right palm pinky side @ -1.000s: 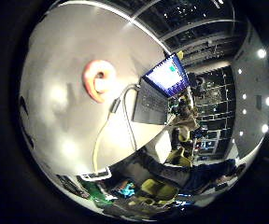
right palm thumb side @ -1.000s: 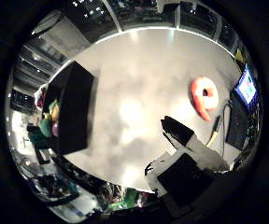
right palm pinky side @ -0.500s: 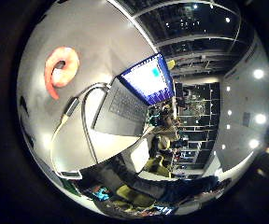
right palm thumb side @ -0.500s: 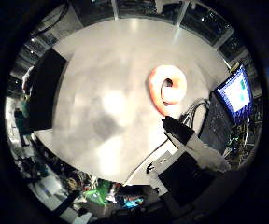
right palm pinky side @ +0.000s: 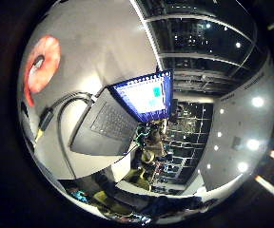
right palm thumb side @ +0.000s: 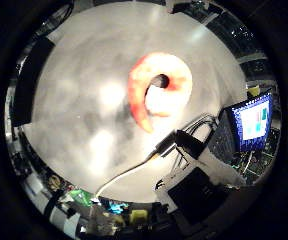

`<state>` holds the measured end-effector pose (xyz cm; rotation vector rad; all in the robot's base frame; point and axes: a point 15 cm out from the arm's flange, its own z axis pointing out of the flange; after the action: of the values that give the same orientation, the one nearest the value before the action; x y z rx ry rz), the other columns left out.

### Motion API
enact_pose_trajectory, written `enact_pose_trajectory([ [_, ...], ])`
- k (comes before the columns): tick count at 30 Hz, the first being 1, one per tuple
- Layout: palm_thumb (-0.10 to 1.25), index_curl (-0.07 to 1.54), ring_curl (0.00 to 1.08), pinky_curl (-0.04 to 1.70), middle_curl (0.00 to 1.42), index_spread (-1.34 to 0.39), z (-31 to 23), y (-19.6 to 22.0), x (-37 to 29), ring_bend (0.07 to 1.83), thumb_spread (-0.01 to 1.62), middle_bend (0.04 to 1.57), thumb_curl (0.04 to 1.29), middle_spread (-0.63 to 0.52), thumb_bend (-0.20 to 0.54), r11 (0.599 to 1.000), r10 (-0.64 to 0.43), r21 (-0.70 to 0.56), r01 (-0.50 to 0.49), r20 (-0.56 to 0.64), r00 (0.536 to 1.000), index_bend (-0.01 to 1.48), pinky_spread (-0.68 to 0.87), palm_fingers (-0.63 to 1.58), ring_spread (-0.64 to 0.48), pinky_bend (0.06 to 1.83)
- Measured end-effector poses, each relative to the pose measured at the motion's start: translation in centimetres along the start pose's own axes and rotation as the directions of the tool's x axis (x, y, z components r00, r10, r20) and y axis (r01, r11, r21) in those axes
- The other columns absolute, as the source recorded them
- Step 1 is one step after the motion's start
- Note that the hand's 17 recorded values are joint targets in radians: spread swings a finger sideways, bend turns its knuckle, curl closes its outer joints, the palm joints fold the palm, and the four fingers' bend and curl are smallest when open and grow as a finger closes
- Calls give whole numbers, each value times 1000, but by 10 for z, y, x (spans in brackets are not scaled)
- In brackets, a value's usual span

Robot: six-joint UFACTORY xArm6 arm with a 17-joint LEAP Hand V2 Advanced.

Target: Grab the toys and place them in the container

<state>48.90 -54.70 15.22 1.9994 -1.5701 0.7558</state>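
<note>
An orange-pink curled toy [right palm thumb side: 156,92], shaped like a shrimp, lies on the white table [right palm thumb side: 84,130]. It fills a good part of the thumb side view, so it is close under my palm. The little finger side view catches it too. Black and white parts of my hand [right palm thumb side: 199,182] reach in from one edge of the thumb side view. No curled fingers cross either view, and the hand holds nothing. A dark container [right palm thumb side: 28,82] stands at the table's far edge, well away from the toy.
An open laptop [right palm pinky side: 111,126] with a lit screen [right palm pinky side: 146,97] sits on the table beside the toy, on the hand's side. Small colourful items [right palm thumb side: 81,195] lie beyond the table's edge. Dark windows and ceiling lights surround the table.
The camera has moved toward the toy, which now looks larger and nearer the middle of the thumb side view. The container now looks nearer that view's edge. The toy itself has not moved.
</note>
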Motion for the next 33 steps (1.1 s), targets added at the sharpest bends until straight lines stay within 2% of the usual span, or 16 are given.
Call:
enact_pose_trajectory([
  [6,848,235,280,335,316,-395,20,-5,-5,261,916,197,367,49,-29,999,-10,-48,10,4,1000,136,372,13,156,384],
  [15,808,222,281,337,322,-388,13,-26,-20,277,909,196,359,66,-33,997,-44,-68,44,12,999,138,372,-14,167,413],
  [33,784,217,279,322,338,-383,28,-51,-72,302,896,236,353,50,-28,993,-97,-61,101,60,993,145,376,30,155,415],
])
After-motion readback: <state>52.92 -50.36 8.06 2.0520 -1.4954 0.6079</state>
